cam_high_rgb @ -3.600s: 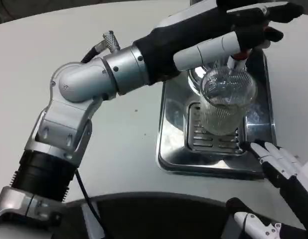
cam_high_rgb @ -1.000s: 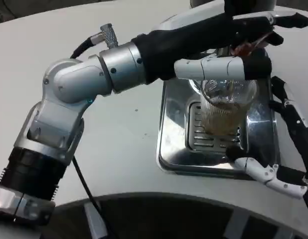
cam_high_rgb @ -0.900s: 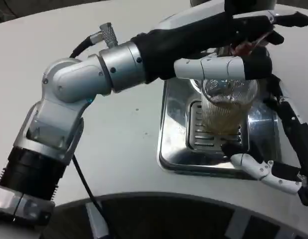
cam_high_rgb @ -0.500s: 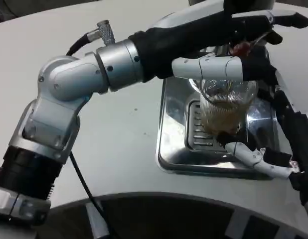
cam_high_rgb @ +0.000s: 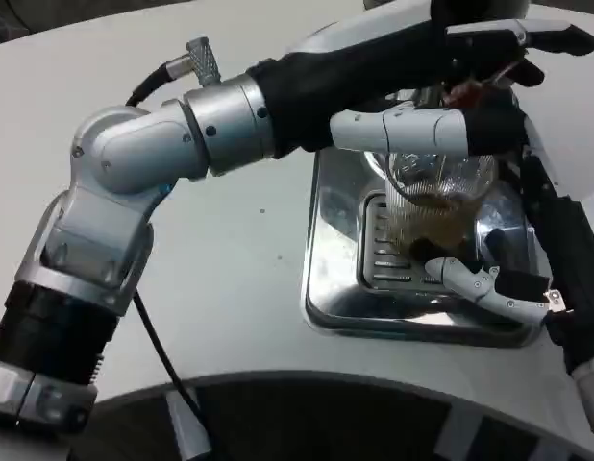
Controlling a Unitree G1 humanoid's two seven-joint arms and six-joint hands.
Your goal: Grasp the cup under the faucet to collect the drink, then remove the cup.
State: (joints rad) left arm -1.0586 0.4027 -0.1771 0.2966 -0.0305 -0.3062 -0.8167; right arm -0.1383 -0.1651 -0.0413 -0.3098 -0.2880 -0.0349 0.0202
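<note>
Cup: ribbed glass cup is sitting on the steel drip tray, holding brown drink.
Left hand: reaching over the cup (grip unclear).
Right hand: fingers are closing around the cup.
Bench: white.

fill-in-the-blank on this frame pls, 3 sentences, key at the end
1. The ribbed glass cup stands on the metal ____ tray.
2. The liquid in the cup is ____ in colour.
3. The ____ hand has its fingers around the cup's base, while the other hand reaches above it.

Missing words: drip; brown; right
</note>
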